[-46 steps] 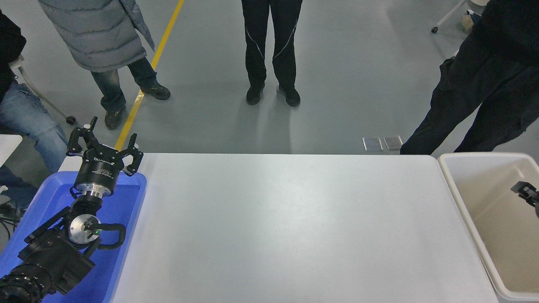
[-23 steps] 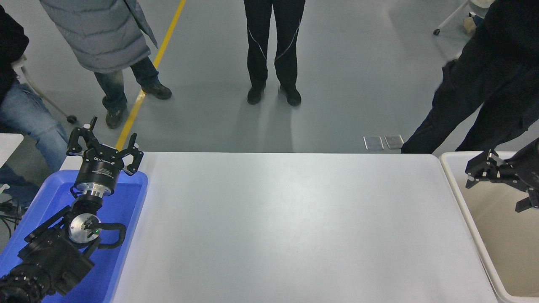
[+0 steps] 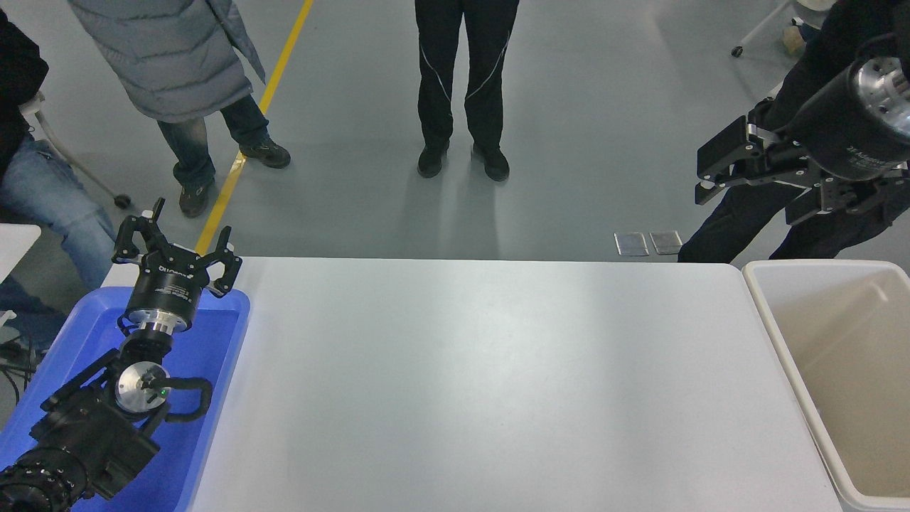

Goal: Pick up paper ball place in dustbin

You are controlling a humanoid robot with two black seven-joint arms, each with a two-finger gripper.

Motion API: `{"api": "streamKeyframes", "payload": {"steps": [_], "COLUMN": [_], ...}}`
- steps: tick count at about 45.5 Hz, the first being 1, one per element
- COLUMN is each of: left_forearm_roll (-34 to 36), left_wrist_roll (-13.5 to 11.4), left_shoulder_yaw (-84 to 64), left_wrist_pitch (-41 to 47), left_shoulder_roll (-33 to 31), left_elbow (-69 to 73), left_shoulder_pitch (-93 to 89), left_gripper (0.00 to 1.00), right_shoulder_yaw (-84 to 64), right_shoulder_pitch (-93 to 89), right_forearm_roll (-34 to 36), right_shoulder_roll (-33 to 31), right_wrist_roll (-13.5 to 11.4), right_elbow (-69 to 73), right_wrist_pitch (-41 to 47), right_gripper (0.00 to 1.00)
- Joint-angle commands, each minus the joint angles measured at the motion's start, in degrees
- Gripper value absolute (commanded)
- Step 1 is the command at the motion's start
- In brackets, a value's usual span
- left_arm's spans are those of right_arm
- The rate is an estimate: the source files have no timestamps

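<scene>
The off-white dustbin (image 3: 771, 334) stands at the table's right end, and its beige inside shows nothing in it. No paper ball is in view. My right gripper (image 3: 755, 193) is open and empty. It hangs high in the air above the bin's far left corner, with its fingers pointing mostly down. My left gripper (image 3: 178, 245) is open and empty, parked over the far end of the blue tray (image 3: 213, 355) at the lower left.
The white table (image 3: 483, 384) spans the middle of the view. Several people stand on the grey floor beyond its far edge; one in dark clothes (image 3: 753, 213) is right behind the raised right gripper.
My right gripper has risen from low over the dustbin to high above its far left corner. The left arm has not moved.
</scene>
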Motion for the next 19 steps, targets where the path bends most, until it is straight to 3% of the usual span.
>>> {"api": "streamKeyframes", "payload": {"steps": [1,19], "left_forearm_roll": [-0.1,-0.1], "left_wrist_roll": [0.0,-0.1], "left_shoulder_yaw": [0.0,0.0], "left_wrist_pitch": [0.0,0.0], "left_shoulder_roll": [0.0,0.0], "left_elbow": [0.0,0.0], "left_shoulder_pitch": [0.0,0.0], "left_gripper": [0.98,0.98], "right_shoulder_yaw": [3.2,6.1], "right_shoulder_pitch": [3.7,3.6], "right_forearm_roll": [0.3,0.5], "right_shoulder_roll": [5.7,6.0], "right_wrist_roll": [0.0,0.1], "right_elbow": [0.9,0.7], "right_wrist_pitch": [0.6,0.6], "right_gripper": [1.00,1.00]}}
